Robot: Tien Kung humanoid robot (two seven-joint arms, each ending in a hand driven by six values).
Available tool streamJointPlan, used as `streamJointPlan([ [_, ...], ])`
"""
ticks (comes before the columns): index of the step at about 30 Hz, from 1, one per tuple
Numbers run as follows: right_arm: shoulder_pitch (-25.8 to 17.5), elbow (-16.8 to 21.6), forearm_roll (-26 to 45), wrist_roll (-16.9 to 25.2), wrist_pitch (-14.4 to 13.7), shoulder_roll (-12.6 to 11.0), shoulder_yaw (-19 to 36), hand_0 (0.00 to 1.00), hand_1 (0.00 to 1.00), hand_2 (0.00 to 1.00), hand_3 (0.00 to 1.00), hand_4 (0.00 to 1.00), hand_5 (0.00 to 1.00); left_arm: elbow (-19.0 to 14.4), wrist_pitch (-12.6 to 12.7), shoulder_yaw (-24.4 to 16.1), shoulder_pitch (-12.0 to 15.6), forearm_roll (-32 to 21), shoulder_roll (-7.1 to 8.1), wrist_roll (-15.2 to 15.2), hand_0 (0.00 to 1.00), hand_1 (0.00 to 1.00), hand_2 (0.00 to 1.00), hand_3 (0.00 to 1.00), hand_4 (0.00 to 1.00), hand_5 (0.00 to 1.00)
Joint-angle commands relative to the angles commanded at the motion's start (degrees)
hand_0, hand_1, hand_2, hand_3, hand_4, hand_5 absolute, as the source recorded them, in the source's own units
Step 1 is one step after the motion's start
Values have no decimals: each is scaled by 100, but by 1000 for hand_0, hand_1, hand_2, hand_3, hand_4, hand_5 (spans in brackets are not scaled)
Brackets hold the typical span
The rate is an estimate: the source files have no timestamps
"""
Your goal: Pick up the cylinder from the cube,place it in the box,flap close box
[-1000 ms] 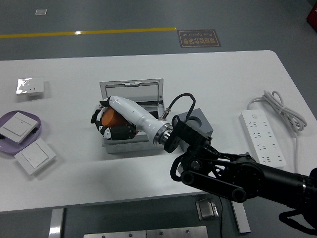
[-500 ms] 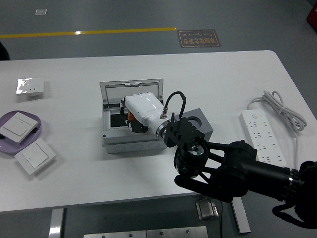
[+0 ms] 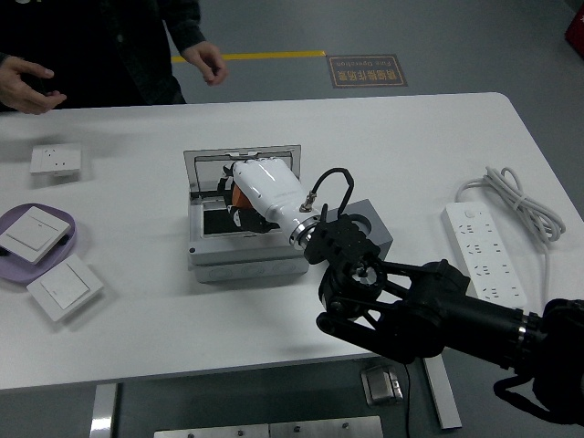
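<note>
My right hand, white with a black arm coming in from the lower right, reaches down into the open grey box. Its fingers are curled around the orange cylinder, which shows only as a small orange patch under the palm, inside the box. The box's lid stands open at the far side. Just right of the box sits the grey cube, its round hole on top showing nothing inside. My left arm is out of view.
A person stands at the far left, one hand open over the table edge, the other hanging loose. White switches lie at left, one on a purple plate. A power strip lies at right.
My hand carried the cylinder from the box's left side to inside it, then shifted a little farther back. A person has come into view at the far left.
</note>
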Motion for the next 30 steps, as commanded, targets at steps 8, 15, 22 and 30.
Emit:
streamJointPlan([
  [8, 16, -12, 28, -26, 137, 13, -156, 869, 802, 795, 937, 743, 386, -2, -1, 9, -8, -4, -5, -4, 613, 629, 607, 633, 711, 247],
  [15, 20, 0, 55, -13, 174, 16, -243, 887, 812, 799, 939, 808, 386, -2, 1, 13, -13, 5, -6, -5, 613, 629, 607, 633, 711, 245],
  [22, -90, 369, 896, 438, -151, -213, -179, 883, 811, 799, 935, 840, 372, -5, 1, 59, -6, -46, -22, -29, 613, 628, 606, 633, 709, 245],
  [30, -109, 1248, 2155, 1010, -499, -628, 98, 838, 773, 761, 870, 846, 358, -1, 1, 94, -1, -94, -32, -50, 613, 629, 607, 633, 709, 245],
])
